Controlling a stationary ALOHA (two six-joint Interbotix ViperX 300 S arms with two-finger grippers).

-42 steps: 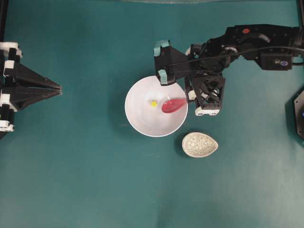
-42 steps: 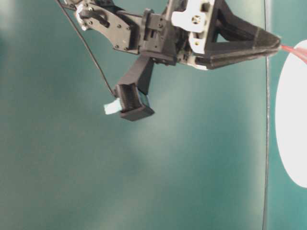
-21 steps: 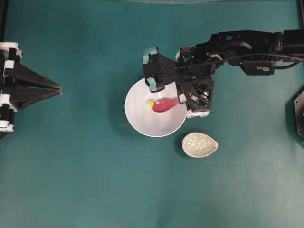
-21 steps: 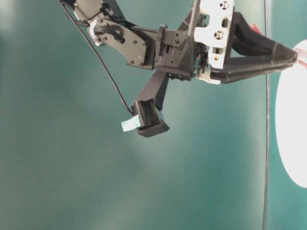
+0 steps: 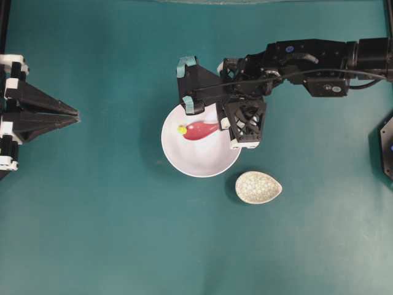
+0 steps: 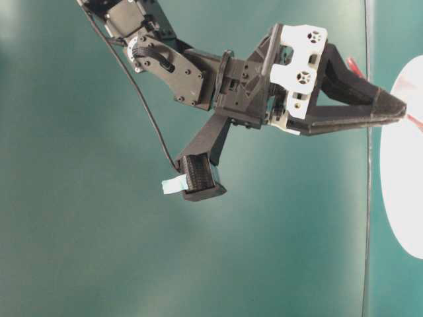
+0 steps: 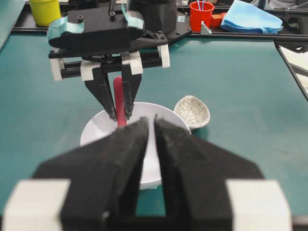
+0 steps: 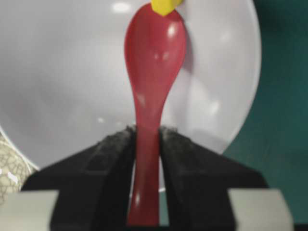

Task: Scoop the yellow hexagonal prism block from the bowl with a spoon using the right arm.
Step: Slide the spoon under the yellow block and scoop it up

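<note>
A: Where does the tiny bright yellow hexagonal prism block (image 5: 182, 129) sit?

B: Inside the round plain white bowl (image 5: 199, 163), close to the wall on the side facing the left edge of the green table (image 5: 123, 233). It touches the tip of the glossy red-pink soup spoon (image 5: 199, 129); in the right wrist view the yellow block (image 8: 165, 6) lies at the far end of the scoop, whether on the lip or just past it cannot be told.

A: What else is in the bowl?

B: Only the spoon's oval scoop, which lies over the bowl's upper half in the overhead view, pointing toward the table's left edge. The rest of the white inside is bare.

A: And who holds the spoon?

B: The right gripper (image 8: 147, 139) of the black right arm (image 5: 307, 55) pinches the spoon's short straight handle between its two dark fingers (image 8: 115, 144), at the bowl's rim nearest the table's right edge.

A: Any other dish?

B: A small speckled egg-shaped spoon rest (image 5: 258, 187) stands just beside the bowl, toward the table's front-right, apart from it, with nothing visible in it.

A: The other arm?

B: The left gripper (image 5: 77, 113) hangs at the left edge of the table, well apart from the bowl, its pointed fingers nearly together with a thin slit between them and nothing held.
</note>
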